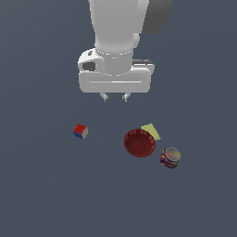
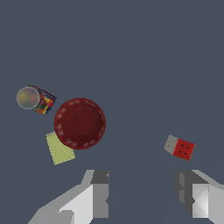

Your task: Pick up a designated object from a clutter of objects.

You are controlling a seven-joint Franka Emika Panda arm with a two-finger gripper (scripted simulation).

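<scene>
Bowl, dark red and round with a ribbed inside, sits on the plain grey floor, which shows no edges or corners to place things by. It lies below the gripper and off toward the exterior view's right, so the arm is not yet over it.

The gripper hangs high above the floor, pointing straight down, its two short fingers parted with a clear gap between them and nothing held. In the wrist view the same two fingers frame bare floor, and the bowl sits off to one side of that gap rather than inside it.

A flat yellow-green card pokes out from under or behind the bowl's far rim, touching it. A short can with a silver top and colourful label stands just beside the bowl on the exterior view's right. A small red, blue and white cube rests well apart on the exterior view's left.

Being round, the bowl has no long axis; the rim is the likely place to grip, probably on the side away from card and can.
</scene>
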